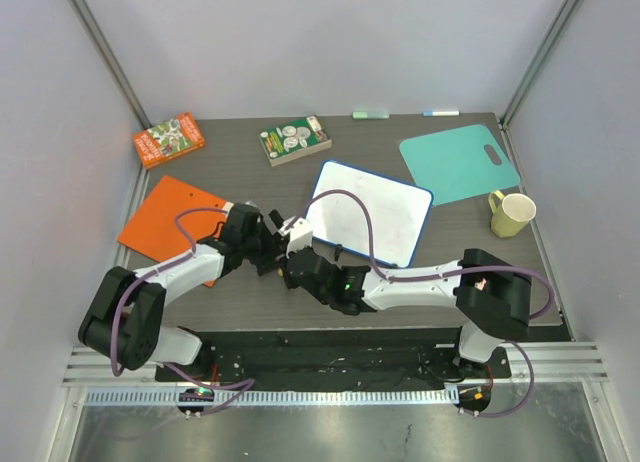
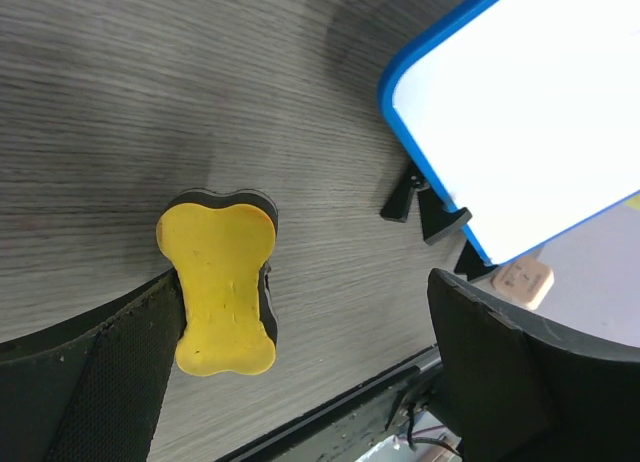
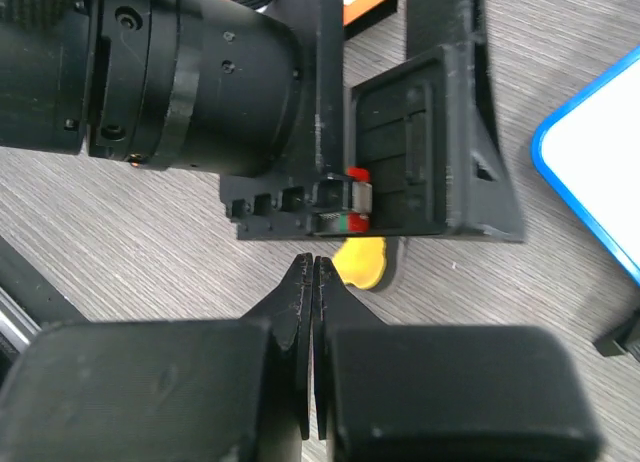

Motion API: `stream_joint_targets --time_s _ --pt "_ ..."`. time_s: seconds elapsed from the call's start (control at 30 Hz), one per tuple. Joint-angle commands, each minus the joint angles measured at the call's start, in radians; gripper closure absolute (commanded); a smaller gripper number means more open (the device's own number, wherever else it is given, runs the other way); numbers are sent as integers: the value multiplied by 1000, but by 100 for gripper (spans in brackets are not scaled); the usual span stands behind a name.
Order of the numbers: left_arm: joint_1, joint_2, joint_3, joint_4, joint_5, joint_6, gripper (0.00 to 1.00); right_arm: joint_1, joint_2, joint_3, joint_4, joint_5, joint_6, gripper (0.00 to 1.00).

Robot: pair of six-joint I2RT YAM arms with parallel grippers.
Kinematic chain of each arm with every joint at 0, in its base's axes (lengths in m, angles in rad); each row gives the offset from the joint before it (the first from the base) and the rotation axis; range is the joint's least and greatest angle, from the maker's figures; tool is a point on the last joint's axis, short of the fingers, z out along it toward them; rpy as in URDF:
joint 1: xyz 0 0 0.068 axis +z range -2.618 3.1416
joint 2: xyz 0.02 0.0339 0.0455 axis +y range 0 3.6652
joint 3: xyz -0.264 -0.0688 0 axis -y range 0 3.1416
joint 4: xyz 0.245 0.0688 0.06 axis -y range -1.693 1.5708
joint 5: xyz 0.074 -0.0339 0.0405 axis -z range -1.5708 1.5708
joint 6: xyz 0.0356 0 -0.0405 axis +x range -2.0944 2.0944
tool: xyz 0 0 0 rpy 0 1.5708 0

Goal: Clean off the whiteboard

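Observation:
The whiteboard (image 1: 370,214), white with a thin blue frame, lies flat in the middle of the table; no writing shows on it. Its corner and two black feet (image 2: 425,207) appear in the left wrist view (image 2: 520,112) and its edge in the right wrist view (image 3: 605,172). A yellow bone-shaped eraser (image 2: 218,287) lies on the table left of the board, against the inner side of my left gripper's left finger. My left gripper (image 1: 270,244) (image 2: 320,382) is open around it. My right gripper (image 1: 296,267) (image 3: 313,267) is shut and empty, just beside the left gripper (image 3: 300,102), with the eraser (image 3: 362,264) showing beyond its tips.
A flat orange board (image 1: 170,217) lies at the left. A teal cutting board (image 1: 458,162) and a yellow-green mug (image 1: 512,214) are at the right. An orange box (image 1: 168,139), a green box (image 1: 295,140) and two markers (image 1: 405,113) lie at the back.

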Motion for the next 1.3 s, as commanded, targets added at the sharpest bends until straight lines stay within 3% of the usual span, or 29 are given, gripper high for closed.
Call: stream_joint_targets --time_s 0.0,0.13,0.5,0.73,0.93,1.13,1.27 --pt "-6 -21 -6 109 69 -57 0 7 51 45 48 -6 1 99" --pt "6 -78 -6 86 35 -45 0 11 69 9 28 56 59 99" --pt "48 -199 -10 109 124 -23 0 13 91 -57 -41 161 156 99" --pt "46 -190 41 -121 -11 64 0 21 34 -97 65 123 94 99" --pt "45 -86 17 -51 121 31 0 34 12 -149 271 1 0 99" --pt "43 -118 20 -61 147 44 0 34 75 -111 285 -63 -8 99" --pt "45 -142 15 -64 174 43 0 33 100 -82 254 19 33 99"
